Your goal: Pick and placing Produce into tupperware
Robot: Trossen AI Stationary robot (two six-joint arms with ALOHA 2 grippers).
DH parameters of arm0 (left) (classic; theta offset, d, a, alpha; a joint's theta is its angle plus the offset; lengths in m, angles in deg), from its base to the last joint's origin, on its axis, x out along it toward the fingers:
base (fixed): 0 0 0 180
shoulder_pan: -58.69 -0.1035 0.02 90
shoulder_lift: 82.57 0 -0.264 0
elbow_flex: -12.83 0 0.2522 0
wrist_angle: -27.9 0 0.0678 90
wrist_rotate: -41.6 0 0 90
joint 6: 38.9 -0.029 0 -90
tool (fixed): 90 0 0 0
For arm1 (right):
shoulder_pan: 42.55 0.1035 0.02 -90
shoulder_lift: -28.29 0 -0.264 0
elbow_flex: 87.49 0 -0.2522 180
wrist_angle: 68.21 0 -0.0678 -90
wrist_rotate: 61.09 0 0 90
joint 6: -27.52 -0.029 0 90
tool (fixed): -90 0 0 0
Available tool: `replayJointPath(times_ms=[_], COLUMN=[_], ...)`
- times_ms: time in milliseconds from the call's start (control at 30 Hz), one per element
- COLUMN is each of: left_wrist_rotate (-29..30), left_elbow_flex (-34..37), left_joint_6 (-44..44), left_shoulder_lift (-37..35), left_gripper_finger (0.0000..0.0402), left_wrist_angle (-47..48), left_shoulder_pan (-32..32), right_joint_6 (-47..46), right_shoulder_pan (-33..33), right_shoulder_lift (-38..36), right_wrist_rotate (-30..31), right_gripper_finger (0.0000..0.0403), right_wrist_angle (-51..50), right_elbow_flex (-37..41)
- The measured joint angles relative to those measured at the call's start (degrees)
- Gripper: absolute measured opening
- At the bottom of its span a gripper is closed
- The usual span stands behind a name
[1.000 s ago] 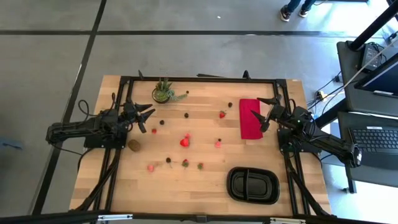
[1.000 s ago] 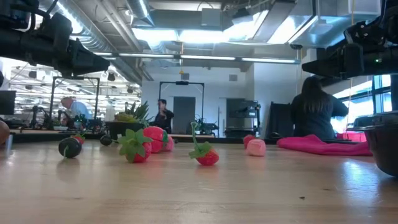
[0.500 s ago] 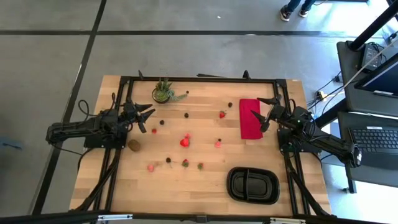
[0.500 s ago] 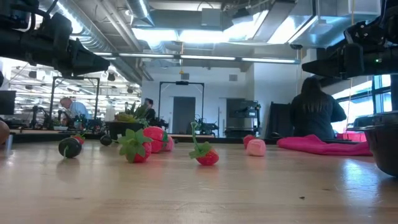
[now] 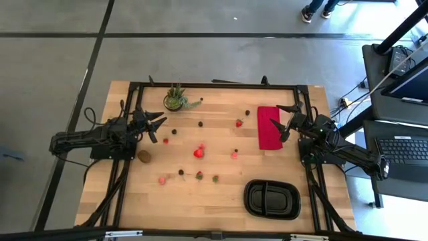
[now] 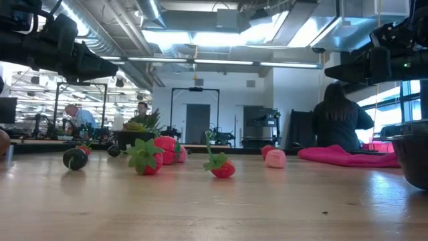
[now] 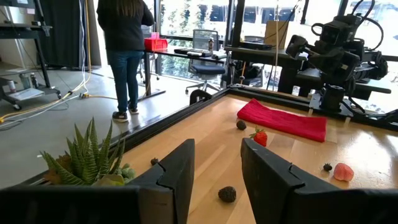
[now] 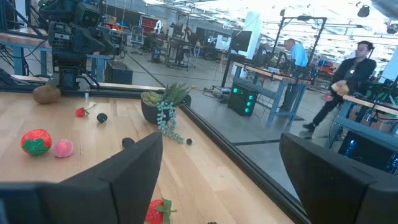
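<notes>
A workshop room surrounds the wooden tabletop point(image 5: 221, 201). The black tupperware point(image 5: 271, 199) sits near its front right corner, empty. The produce point(image 5: 198, 152) lies scattered mid-table. The left gripper point(image 5: 157, 126), fingers partly apart, and the right gripper point(image 5: 284, 122), fingers wide, hover by opposite edges.

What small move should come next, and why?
Probably lower the right gripper, open and empty over the red cloth, toward the strawberry beside that cloth. The tray holds nothing yet, all fruit lies loose on the table, and the left gripper hovers empty too.
</notes>
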Motion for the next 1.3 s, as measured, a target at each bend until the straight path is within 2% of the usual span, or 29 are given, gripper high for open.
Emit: replayJointPath(times_ms=[433,600,767,933,1033,1167,1300], left_wrist_rotate=[0.0,0.0,0.0,0.0,0.0,0.0,1.3], left_elbow_flex=[0.0,0.0,0.0,0.0,0.0,0.0,0.1], left_joint_6=[0.0,0.0,0.0,-2.7,-2.8,-2.9,-3.1], left_shoulder_lift=[0.0,0.0,0.0,0.0,0.0,0.0,0.0], left_gripper_finger=[0.0124,0.0124,0.0124,0.0124,0.0124,0.0124,0.0124], left_wrist_angle=[0.0,0.0,0.0,0.0,0.0,0.0,-0.7], left_shoulder_pan=[0.0,0.0,0.0,0.0,0.0,0.0,0.0], right_joint_6=[-0.5,-8.2,-9.4,-16.7,-18.0,-18.0,-17.8], right_shoulder_pan=[0.0,0.0,0.0,0.0,0.0,0.0,0.0], right_shoulder_lift=[0.0,0.0,0.0,0.0,0.0,1.1,6.6], right_wrist_rotate=[0.0,-0.1,-0.1,-0.2,-1.8,-2.1,-2.1], right_gripper_finger=[0.0323,0.0323,0.0323,0.0323,0.0323,0.0323,0.0323], right_wrist_angle=[0.0,0.1,-1.0,-3.0,-2.4,-2.1,-2.1], right_elbow_flex=[0.0,0.0,0.0,0.0,0.0,-3.2,-9.3])
